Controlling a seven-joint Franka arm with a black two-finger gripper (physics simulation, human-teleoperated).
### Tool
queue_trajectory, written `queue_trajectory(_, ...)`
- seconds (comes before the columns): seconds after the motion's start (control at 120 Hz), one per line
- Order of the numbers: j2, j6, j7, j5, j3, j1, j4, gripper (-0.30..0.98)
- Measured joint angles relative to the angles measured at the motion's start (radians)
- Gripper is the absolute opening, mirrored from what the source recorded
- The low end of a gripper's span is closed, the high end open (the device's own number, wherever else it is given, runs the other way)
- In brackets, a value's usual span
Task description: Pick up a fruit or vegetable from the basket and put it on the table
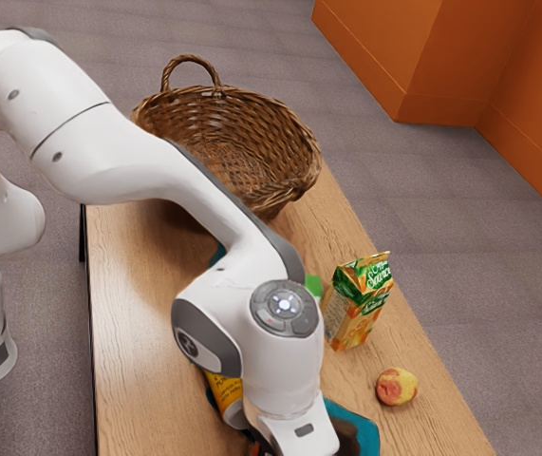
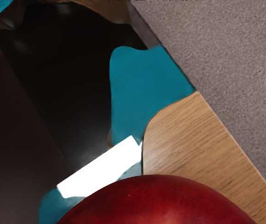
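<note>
At the exterior view's bottom edge is my gripper (image 1: 294, 432), seen only by its white hand, low over the table (image 1: 133, 332); its lower part is cut off or hidden. A large smooth red round thing, like an apple (image 2: 158, 203), lies at the wrist view's lower edge, held or just under the hand. The wicker basket (image 1: 294, 142) stands at the table's far end, with no fruit visible in its visible part. A yellow-red fruit (image 1: 397, 387) rests on the tabletop near the long edge, apart from my hand.
A green and orange juice carton (image 1: 358, 302) stands between basket and fruit. A yellow bottle (image 1: 228, 391) lies partly behind the arm. Beneath the hand are a teal item (image 1: 358, 429) and something dark. The wrist view has teal surfaces (image 2: 142, 88), a dark area and a white strip (image 2: 102, 168).
</note>
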Motion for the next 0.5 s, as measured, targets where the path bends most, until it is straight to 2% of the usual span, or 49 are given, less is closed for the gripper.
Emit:
queue_trajectory(0.05,0.003,0.011,-0.001,-0.017,-0.001,0.003,-0.011,0.36)
queue_trajectory(0.2,0.005,0.030,0.003,-0.050,-0.002,0.006,-0.011,0.55)
queue_trajectory(0.283,0.003,-0.026,0.013,-0.050,0.001,0.010,0.126,0.60)
queue_trajectory(0.333,0.021,-0.147,0.019,-0.038,0.008,0.028,0.349,0.62)
queue_trajectory(0.375,0.037,-0.332,0.023,-0.014,0.009,0.079,0.716,0.64)
queue_trajectory(0.408,0.037,-0.512,0.026,0.000,0.007,0.182,1.051,0.64)
queue_trajectory(0.442,0.015,-0.719,0.029,0.013,0.007,0.341,1.376,0.65)
queue_trajectory(0.475,-0.004,-0.920,0.032,0.031,0.014,0.474,1.589,0.66)
queue_trajectory(0.5,-0.016,-1.055,0.034,0.047,0.017,0.516,1.684,0.66)
